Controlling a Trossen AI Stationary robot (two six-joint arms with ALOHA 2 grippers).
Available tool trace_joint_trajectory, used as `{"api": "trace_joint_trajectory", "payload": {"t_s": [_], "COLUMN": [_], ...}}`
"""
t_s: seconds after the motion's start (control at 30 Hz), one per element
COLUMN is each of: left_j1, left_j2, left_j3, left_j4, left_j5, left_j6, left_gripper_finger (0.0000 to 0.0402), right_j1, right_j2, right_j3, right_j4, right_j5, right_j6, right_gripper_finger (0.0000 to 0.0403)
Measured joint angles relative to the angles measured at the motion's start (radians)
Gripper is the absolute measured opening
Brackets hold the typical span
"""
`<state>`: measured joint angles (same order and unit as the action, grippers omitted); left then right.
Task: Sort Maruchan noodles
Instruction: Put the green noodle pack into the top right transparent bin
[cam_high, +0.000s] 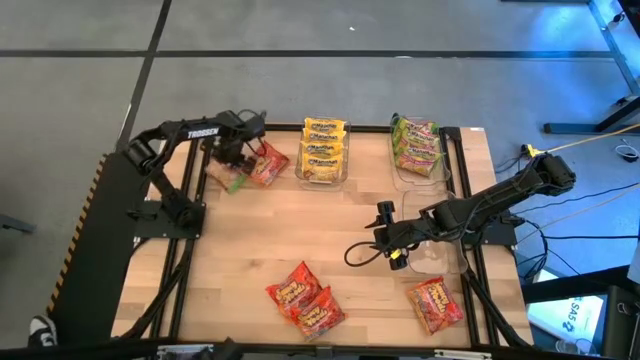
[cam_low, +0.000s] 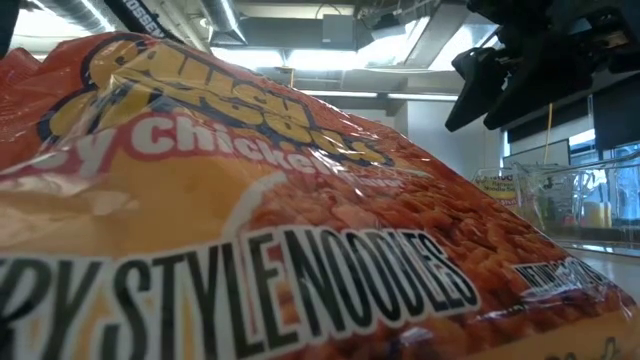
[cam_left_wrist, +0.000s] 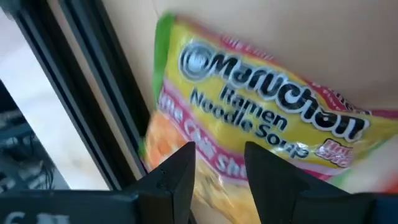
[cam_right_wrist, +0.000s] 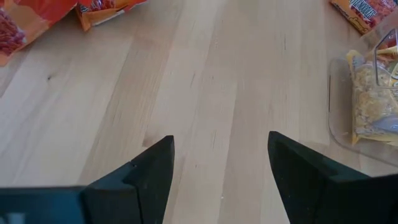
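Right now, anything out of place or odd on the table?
Mostly sorting leftovers: three red-orange packets lie loose at the near edge, and a green packet sits beside a red one outside the bins, under the left gripper. One red packet lies right against the low camera, blocking most of that view.

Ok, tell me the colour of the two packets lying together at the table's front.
Red-orange packets, clearest in the high view.

Wooden table (cam_high: 250, 250) carries clear bins (cam_high: 322, 172) along the far edge, red-orange packets (cam_high: 305, 298) near the front, another packet (cam_high: 435, 304) front right.
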<state>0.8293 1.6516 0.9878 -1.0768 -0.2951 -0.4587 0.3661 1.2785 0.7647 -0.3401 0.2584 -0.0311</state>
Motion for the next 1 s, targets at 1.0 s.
{"api": "trace_joint_trajectory", "payload": {"t_s": [1.0], "left_j1": [-0.923], "left_j2": [-0.009], "left_j3": [-0.039], "left_j4": [0.101], "left_j5": [0.274], "left_j6": [-0.506], "left_gripper_finger": [0.0133], "right_j1": [0.000], "right_j2": [0.000], "right_j3": [0.000], "right_j4": [0.060], "right_j5": [-0.042], "right_j6": [0.014], "right_gripper_finger": [0.0230]}}
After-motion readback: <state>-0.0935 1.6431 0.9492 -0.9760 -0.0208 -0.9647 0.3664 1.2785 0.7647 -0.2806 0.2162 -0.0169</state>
